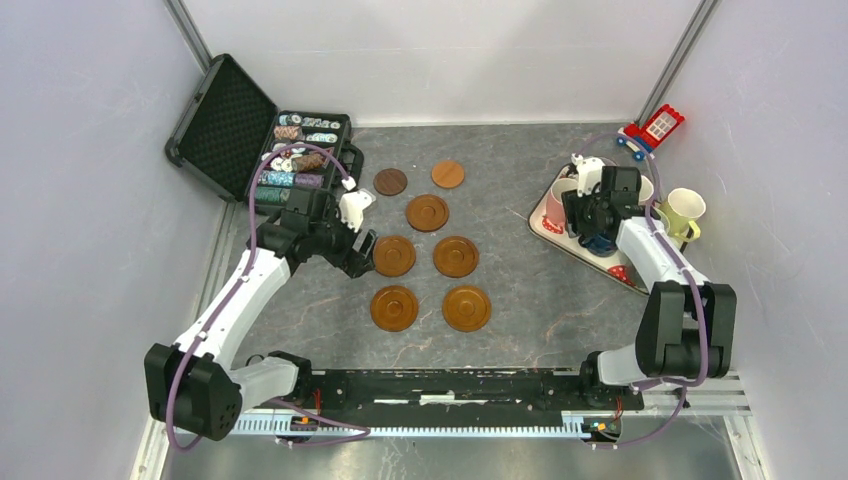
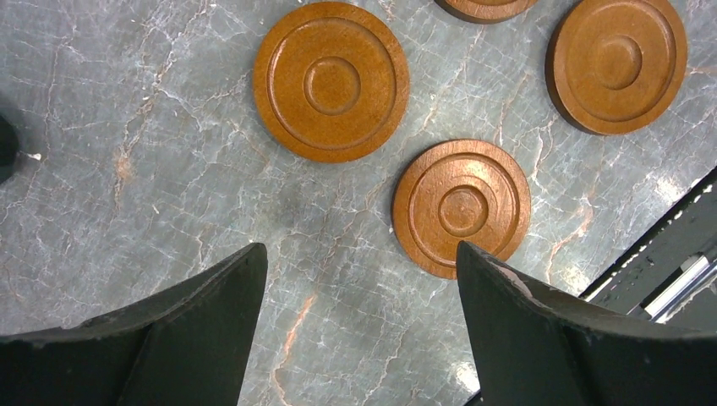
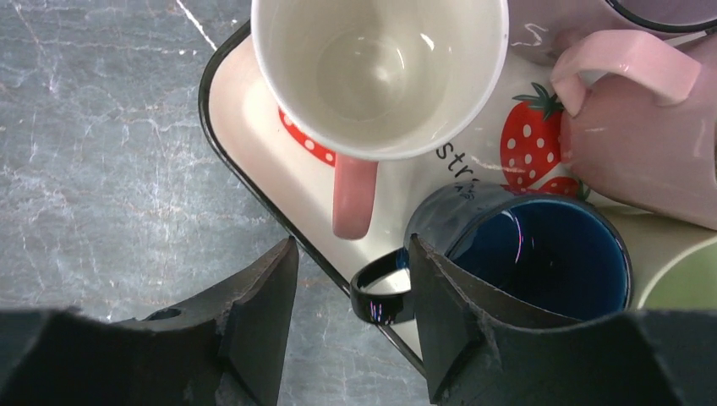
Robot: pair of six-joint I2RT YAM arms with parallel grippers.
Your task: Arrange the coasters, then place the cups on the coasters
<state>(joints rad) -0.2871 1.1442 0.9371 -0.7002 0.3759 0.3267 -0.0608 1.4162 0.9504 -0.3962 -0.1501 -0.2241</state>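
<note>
Fingers (image 2: pixel 194 321) of the left tool (image 2: pixel 359 254) are standing wide apart and gripping nothing, with mostly bare marbled grey surface (image 2: pixel 127 169) showing between them. One fingertip is showing just beside the rim of the nearest coaster (image 2: pixel 461 207), and whether it is touching cannot be told. From above, this tool is hovering at the left edge of the seven coasters (image 1: pixel 427 212). These are lying flat and apart from one another in the middle of the surface: two pairs nearest the arms, a single one beyond them, then a dark brown coaster (image 1: pixel 391 181) and an orange-brown coaster (image 1: pixel 448 174) farthest back. No cup is sitting on any of them.

The right tool (image 3: pixel 353 245) is straddling the glossy handle of the navy blue mug (image 3: pixel 541 254). One finger is lying against the handle and a gap is showing on the other side, so the tool is released, not clenched. That mug is standing upright at the edge of the strawberry-print tray (image 3: pixel 254 127), beside a pale mug (image 3: pixel 380 68) with a pink handle, a pink mug (image 3: pixel 643 152) and a light green mug (image 3: pixel 685 283). A cream-yellow mug (image 1: pixel 685 210) is standing at the tray's right side.

A black case (image 1: pixel 225 125) is lying open at the far left.
</note>
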